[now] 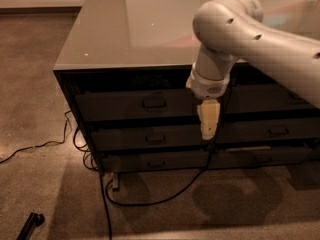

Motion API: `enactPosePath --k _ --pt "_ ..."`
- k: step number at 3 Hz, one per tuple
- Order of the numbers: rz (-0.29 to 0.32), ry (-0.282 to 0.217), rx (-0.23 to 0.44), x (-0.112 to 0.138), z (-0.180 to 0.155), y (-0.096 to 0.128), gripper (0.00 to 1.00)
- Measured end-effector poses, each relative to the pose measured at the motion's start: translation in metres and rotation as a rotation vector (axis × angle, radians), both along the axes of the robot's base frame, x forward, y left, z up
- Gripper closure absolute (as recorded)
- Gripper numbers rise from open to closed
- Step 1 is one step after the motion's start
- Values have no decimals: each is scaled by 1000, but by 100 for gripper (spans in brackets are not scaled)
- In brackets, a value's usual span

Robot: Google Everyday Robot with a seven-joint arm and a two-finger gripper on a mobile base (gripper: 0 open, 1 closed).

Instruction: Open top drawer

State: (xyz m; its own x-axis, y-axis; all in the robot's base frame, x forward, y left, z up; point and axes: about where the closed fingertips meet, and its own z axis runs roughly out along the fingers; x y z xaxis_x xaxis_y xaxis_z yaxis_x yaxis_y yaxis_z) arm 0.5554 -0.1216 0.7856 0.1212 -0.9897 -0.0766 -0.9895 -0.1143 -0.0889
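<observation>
The top drawer (112,106) looks stiff, heavy — take its small handle (154,102). The pincer (208,125) hangs right of that; its width I cannot tell.

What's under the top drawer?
Under the wide dark top drawer sits a slimmer dark middle drawer, then a dark bottom drawer. Their insides are hidden. The pale gripper hangs beside the top drawer's metal handle.
</observation>
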Motion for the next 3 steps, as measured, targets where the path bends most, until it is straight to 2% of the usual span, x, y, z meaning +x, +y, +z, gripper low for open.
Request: enactPosePath --k 2,3 --pt "5 93 -41 45 -65 8 0" --pt "0 60 -10 70 -60 17 0"
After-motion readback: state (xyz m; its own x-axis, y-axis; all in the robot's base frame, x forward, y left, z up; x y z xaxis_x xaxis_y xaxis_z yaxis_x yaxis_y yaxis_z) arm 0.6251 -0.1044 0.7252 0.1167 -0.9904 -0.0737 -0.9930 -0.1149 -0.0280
